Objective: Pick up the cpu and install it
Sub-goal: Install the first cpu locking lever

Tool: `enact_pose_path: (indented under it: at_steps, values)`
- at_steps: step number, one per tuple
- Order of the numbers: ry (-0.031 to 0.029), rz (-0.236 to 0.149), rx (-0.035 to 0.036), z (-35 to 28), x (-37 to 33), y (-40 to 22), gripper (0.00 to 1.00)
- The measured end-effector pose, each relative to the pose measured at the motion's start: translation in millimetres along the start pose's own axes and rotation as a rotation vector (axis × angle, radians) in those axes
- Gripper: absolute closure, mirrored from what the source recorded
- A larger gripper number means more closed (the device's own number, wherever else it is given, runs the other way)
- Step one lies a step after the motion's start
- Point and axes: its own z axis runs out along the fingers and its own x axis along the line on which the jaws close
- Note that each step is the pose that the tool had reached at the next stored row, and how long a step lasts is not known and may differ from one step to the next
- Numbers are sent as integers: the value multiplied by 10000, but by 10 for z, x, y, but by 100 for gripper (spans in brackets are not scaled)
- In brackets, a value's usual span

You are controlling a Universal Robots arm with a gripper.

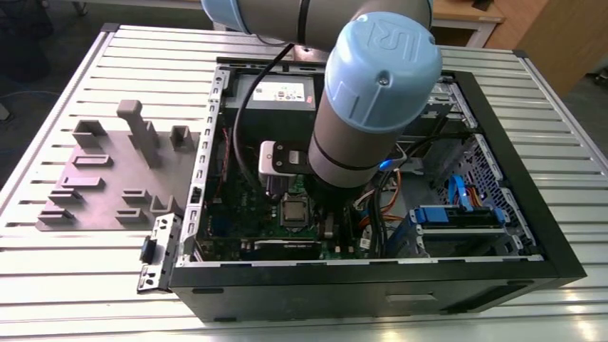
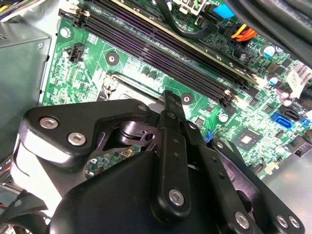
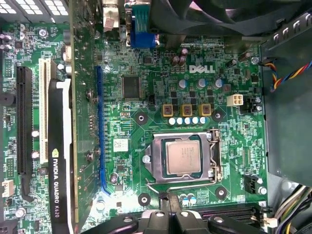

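The cpu [image 3: 183, 157], a small square chip with a silvery top, lies flat inside the silver socket frame [image 3: 156, 158] on the green motherboard in the first wrist view. My gripper [image 3: 169, 199] hovers just off the socket's edge, near the memory slots, its black fingers together with nothing between them. In the second wrist view the gripper [image 2: 169, 97] and its black linkage cover the socket area, with the tip over the board. In the exterior view the socket [image 1: 292, 212] sits low in the open case, just beside the arm.
The open black computer case [image 1: 532, 214] lies on a slatted metal table. A graphics card [image 3: 61, 161] stands beside the socket, memory slots [image 2: 161, 53] on the other side. Cables and a blue drive bay [image 1: 456, 214] crowd the exterior view's right. A grey fixture plate [image 1: 105, 178] lies outside at the left.
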Motion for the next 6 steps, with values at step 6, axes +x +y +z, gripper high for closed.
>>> enact_pose_path:
  at_steps: [6]
  values:
    - [7, 0, -1, -3, 0, 0, 89]
